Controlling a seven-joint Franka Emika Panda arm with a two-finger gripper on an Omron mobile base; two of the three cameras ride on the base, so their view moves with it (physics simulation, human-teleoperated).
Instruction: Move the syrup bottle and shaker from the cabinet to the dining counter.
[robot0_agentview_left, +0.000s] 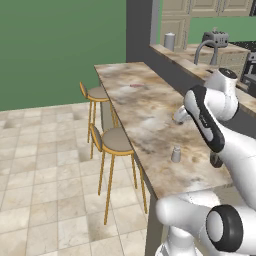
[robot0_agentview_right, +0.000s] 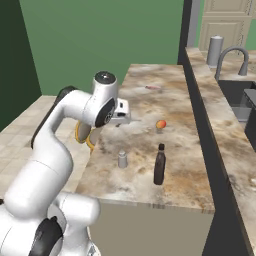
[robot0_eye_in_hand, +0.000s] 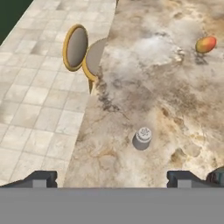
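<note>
The syrup bottle (robot0_agentview_right: 159, 165), dark brown with a dark cap, stands upright on the dining counter (robot0_agentview_right: 150, 105) near its front end. To its left stands the small grey shaker (robot0_agentview_right: 122, 159), also seen at shaker (robot0_agentview_left: 176, 154) and shaker (robot0_eye_in_hand: 143, 136). My gripper (robot0_agentview_right: 122, 119) hovers above the counter, in front of the shaker, open with nothing between its fingers. In the hand view the gripper (robot0_eye_in_hand: 111, 179) looks down on the shaker, and the bottle's dark top (robot0_eye_in_hand: 217, 175) peeks in at the lower right. In the left base view my arm covers most of the bottle. The beige panelled cabinet (robot0_agentview_right: 225, 20) is at the far back.
An orange-red fruit (robot0_agentview_right: 160, 124) lies on the counter beyond the bottle. Two gold-legged stools (robot0_agentview_left: 114, 140) stand along the counter's left side. Behind the grey raised wall (robot0_agentview_left: 170, 75) are a faucet (robot0_agentview_right: 232, 52), a grey canister (robot0_agentview_right: 215, 50) and a toaster (robot0_agentview_left: 216, 37).
</note>
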